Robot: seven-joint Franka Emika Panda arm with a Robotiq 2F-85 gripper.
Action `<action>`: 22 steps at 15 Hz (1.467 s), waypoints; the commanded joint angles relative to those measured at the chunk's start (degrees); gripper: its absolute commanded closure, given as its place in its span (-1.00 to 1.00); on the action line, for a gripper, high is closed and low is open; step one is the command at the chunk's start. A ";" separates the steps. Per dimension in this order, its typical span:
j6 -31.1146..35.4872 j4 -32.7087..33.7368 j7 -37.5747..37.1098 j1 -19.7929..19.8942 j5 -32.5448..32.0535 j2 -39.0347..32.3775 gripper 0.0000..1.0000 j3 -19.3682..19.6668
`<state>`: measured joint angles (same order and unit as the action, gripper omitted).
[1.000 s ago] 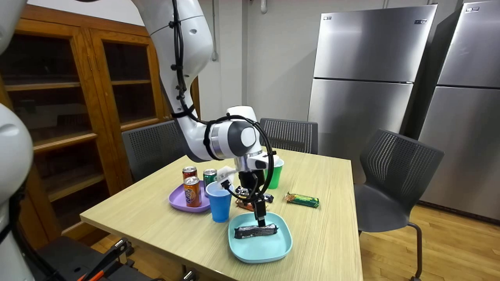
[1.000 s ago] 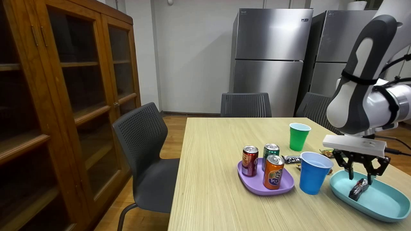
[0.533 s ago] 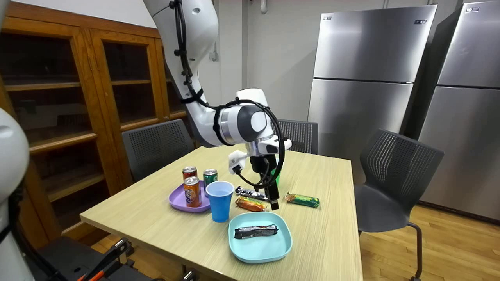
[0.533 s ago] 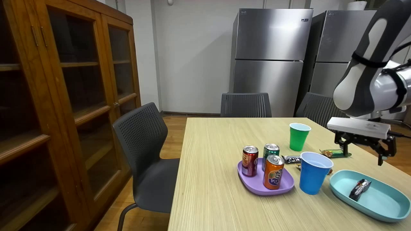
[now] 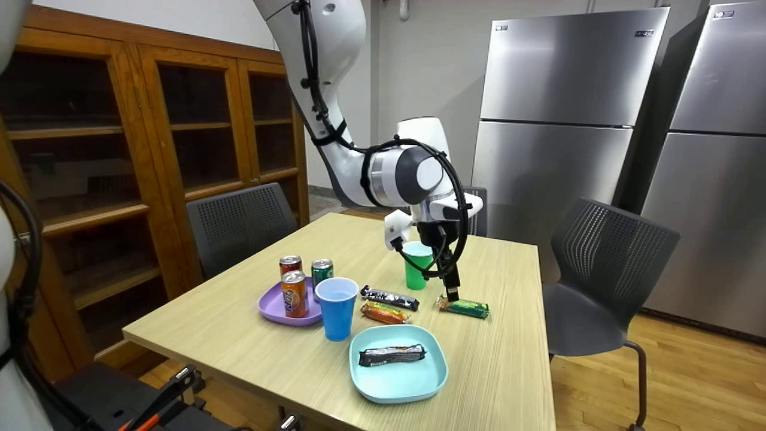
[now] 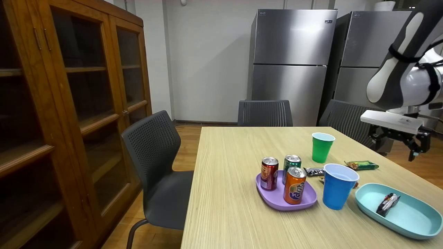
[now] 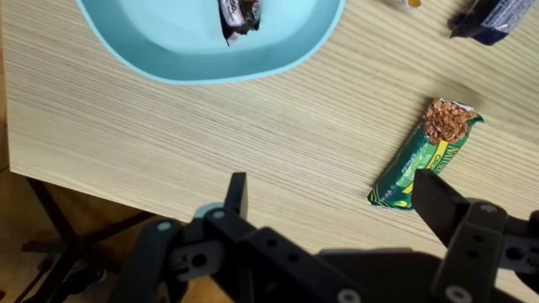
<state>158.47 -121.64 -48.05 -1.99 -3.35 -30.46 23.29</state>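
A: Where is the green bar [image 7: 421,153]?

B: On the table [image 7: 210,126], below the tool [image 7: 330,191] and to one side, partly screened in the wrist view by the finger on the right. An exterior view shows tool and bar apart.

A: How does it point?

B: It lies flat, its long axis aslant and closer to crossing the line between the jaws than following it. In the wrist view the end with the pictured granola points away from the tool; the mainly green end sits nearer it.

A: And the tool?

B: Released, jaws spread wide, hanging above the table.

A: The counts?

B: Four bars: the green one, an orange bar [image 5: 384,312] and a dark bar [image 5: 390,297] left of the tool in an exterior view, and a black bar [image 5: 392,355] inside the teal plate [image 5: 401,383], ahead of the fingertips in the wrist view.

A: Cups and cans?

B: Two cups, a green cup [image 6: 322,148] and a blue cup [image 6: 340,188]; three cans, a red can [image 6: 269,174], a green can [image 6: 292,162] and an orange can [image 6: 295,186], upright on the purple plate [image 6: 277,199]. All are left of the tool in both exterior views. Farther out, three chairs [image 6: 152,145] and two refrigerators [image 6: 290,52].
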 commanded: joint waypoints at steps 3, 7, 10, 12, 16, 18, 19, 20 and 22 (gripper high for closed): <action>-2.95 10.28 2.31 5.53 5.40 -6.31 -1.00 -3.94; -4.46 17.36 1.58 6.76 7.70 -12.61 -1.00 -4.86; -6.08 22.43 1.25 7.07 8.79 -16.86 -1.00 -5.27; -6.99 25.65 0.92 6.87 9.12 -19.55 -1.00 -5.09; -8.94 31.74 0.14 6.60 9.45 -24.41 -1.00 -4.91; -9.89 34.57 0.00 6.62 9.49 -26.46 -1.00 -4.96; -10.43 36.06 -0.22 6.55 9.41 -27.55 -1.00 -4.88; -10.95 37.40 -0.38 6.58 9.39 -28.52 -1.00 -4.89; -12.07 40.18 -0.87 6.64 9.38 -30.39 -1.00 -4.93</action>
<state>149.93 -87.77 -47.90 3.72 5.26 -57.48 19.08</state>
